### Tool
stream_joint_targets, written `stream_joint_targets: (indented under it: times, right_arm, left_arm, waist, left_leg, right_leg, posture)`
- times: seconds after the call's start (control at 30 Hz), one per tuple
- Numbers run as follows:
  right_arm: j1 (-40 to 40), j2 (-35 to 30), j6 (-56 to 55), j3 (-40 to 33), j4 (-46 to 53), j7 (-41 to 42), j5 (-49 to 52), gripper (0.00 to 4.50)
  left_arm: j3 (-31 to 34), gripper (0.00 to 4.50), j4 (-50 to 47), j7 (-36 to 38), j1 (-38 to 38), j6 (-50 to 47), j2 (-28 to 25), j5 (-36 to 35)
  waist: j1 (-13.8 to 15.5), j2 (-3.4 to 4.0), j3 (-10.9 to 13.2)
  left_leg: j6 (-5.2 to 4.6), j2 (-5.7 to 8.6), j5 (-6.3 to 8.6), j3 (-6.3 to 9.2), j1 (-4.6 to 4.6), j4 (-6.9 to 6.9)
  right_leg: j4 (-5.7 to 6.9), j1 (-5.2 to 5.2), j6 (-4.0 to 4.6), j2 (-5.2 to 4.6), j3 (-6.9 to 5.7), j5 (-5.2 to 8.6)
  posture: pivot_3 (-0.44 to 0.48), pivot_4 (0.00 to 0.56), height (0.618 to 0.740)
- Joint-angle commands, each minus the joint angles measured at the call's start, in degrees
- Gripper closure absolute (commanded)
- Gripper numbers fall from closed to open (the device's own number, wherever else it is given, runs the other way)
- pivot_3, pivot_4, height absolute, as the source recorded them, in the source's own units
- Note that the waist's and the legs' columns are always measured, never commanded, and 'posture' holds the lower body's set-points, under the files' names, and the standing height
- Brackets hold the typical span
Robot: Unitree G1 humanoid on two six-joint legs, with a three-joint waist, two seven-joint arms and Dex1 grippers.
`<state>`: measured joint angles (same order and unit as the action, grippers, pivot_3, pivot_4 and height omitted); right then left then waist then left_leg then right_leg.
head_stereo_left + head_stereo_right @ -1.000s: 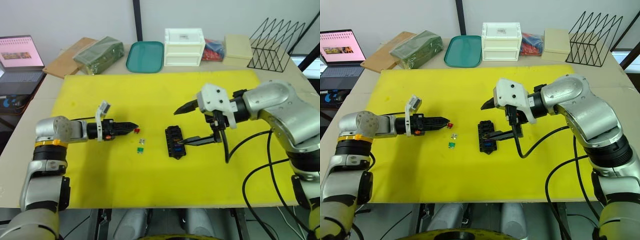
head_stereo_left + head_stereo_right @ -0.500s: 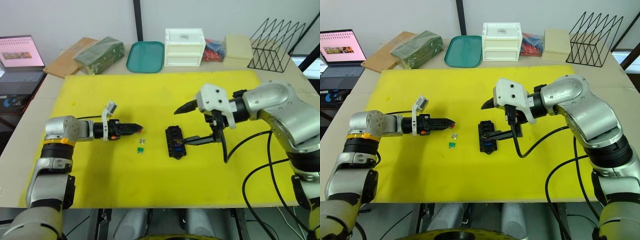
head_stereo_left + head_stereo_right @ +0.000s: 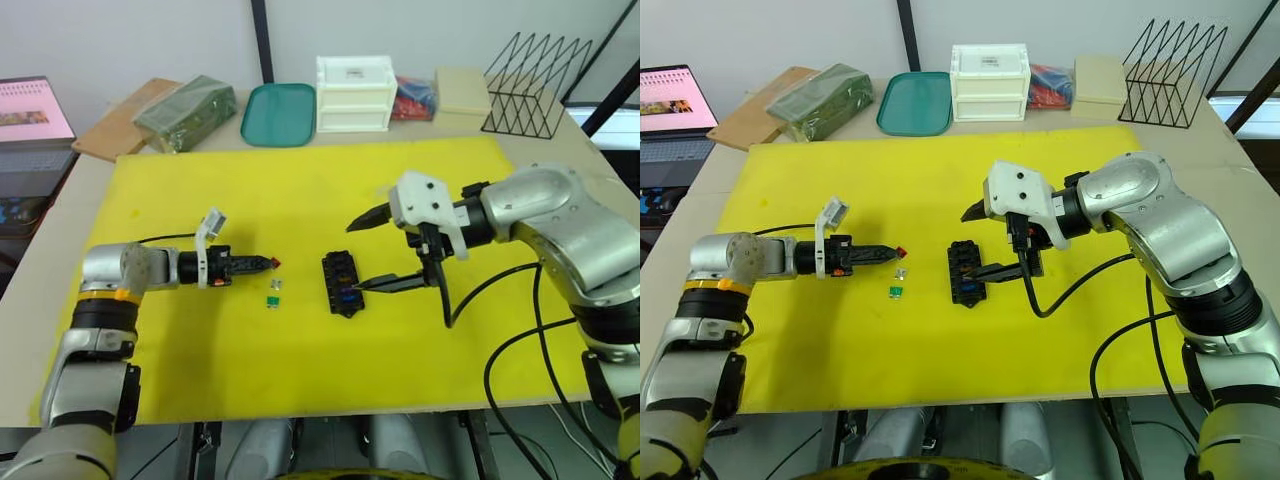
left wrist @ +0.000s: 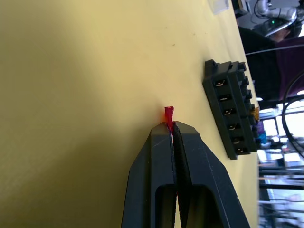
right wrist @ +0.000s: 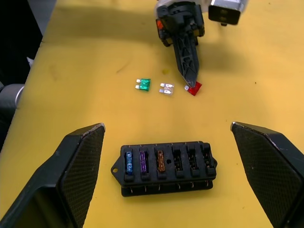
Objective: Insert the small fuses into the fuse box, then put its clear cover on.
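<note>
We've got the left gripper [image 4: 171, 130] pinched tight on a red fuse [image 4: 168, 114], low over the yellow mat [image 3: 300, 190]. Right gripper [image 5: 166, 137] hangs spread wide over the fuse box [image 5: 164, 162], three slots filled. Green fuse [image 5: 143, 84] and what looks like a clear fuse [image 5: 166, 88] lie loose nearby.

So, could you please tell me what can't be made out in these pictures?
- Clear cover: I can't pick it out on the mat in either eye view.
- Red fuse: the left gripper is shut on it, and its fingers hide its blades in the left wrist view.
- Fuse box: ratings on its three fitted fuses are too small to read.
- Clear fuse: its markings are too small.
</note>
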<state>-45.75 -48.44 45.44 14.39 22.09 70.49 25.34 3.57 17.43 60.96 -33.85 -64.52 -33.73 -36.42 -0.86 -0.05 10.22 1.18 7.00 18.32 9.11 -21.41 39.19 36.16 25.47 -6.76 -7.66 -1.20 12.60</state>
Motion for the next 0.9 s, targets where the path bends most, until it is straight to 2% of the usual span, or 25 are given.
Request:
stream_joint_targets:
  times: [0.03, 0.17, 0.33, 0.43, 0.6, 0.7, 0.8, 0.9]
  right_arm:
    - [-1.71, 0.32, 3.69, -2.81, 0.28, -0.82, 3.16, 0.00]
    - [-3.03, 1.14, 9.46, -4.51, -0.10, -2.26, 7.21, 0.00]
    - [-8.66, 7.36, 26.65, -12.37, -5.50, -9.41, 17.55, 0.00]
    - [-11.92, 11.85, 36.22, -19.02, -9.34, -13.82, 23.24, 0.00]
    - [-14.91, 17.16, 45.68, -26.44, -11.71, -19.38, 28.54, 0.00]
    - [-15.40, 18.12, 47.06, -28.05, -11.96, -21.83, 31.66, 0.59]
    - [-15.37, 18.32, 47.06, -28.23, -11.94, -24.24, 34.38, 1.58]
    - [-15.50, 18.56, 47.06, -28.22, -12.15, -26.49, 36.46, 1.58]
  left_arm:
    - [6.59, 4.47, -10.16, 0.19, 1.56, 5.70, 0.15, -4.21]
    - [11.15, 4.47, -18.63, -0.88, 3.43, 7.92, 1.71, -9.09]
    - [14.57, 4.47, -33.54, -5.94, 4.17, 5.17, 3.67, -20.02]
    - [15.03, 4.47, -37.87, -9.76, 4.07, 4.71, 4.70, -24.70]
    - [13.99, 4.47, -40.30, -14.12, 3.23, 5.41, 4.77, -28.80]
    - [13.27, 4.50, -39.99, -14.81, 3.10, 6.01, 4.15, -29.72]
    - [12.73, 4.50, -39.67, -15.06, 3.04, 6.54, 3.75, -30.24]
    - [12.20, 4.50, -39.66, -15.27, 2.95, 6.79, 3.51, -30.66]
  waist:
    - [0.20, 0.00, 0.00]
    - [0.45, 0.00, 0.00]
    - [0.25, -0.01, 0.01]
    - [0.26, -0.01, 0.01]
    - [0.30, -0.01, 0.01]
    - [0.28, -0.01, 0.00]
    - [0.25, -0.01, 0.00]
    - [0.21, -0.01, 0.00]
  left_leg:
    - [0.00, 0.00, 0.00, 0.01, -0.01, 0.00]
    - [0.00, 0.03, 0.00, 0.01, -0.03, 0.01]
    - [0.00, 0.02, 0.00, 0.01, -0.03, 0.00]
    - [-0.01, 0.01, 0.00, -0.01, 0.00, -0.01]
    - [-0.01, 0.03, 0.00, -0.02, -0.01, -0.01]
    - [-0.01, 0.03, 0.00, -0.03, 0.00, -0.01]
    - [-0.01, 0.03, 0.00, -0.04, -0.01, -0.01]
    - [-0.01, 0.03, 0.00, -0.05, 0.00, -0.01]
  right_leg:
    - [-0.01, 0.00, 0.00, -0.01, 0.00, 0.00]
    - [-0.06, -0.02, 0.00, -0.04, 0.00, 0.00]
    - [-0.06, -0.02, 0.01, -0.04, 0.07, -0.01]
    - [-0.05, -0.02, 0.01, -0.02, 0.12, -0.01]
    - [-0.04, -0.02, 0.01, -0.02, 0.15, -0.01]
    - [-0.03, -0.02, 0.02, 0.00, 0.16, -0.01]
    - [-0.04, -0.01, 0.01, -0.01, 0.17, -0.01]
    - [-0.03, -0.01, 0.02, 0.00, 0.17, -0.01]
  posture:
    - [0.000, 0.150, 0.740]
    - [0.000, 0.150, 0.740]
    - [0.000, 0.150, 0.740]
    - [0.000, 0.150, 0.740]
    - [0.000, 0.150, 0.740]
    - [0.000, 0.150, 0.740]
    - [0.000, 0.150, 0.740]
    - [0.000, 0.150, 0.740]
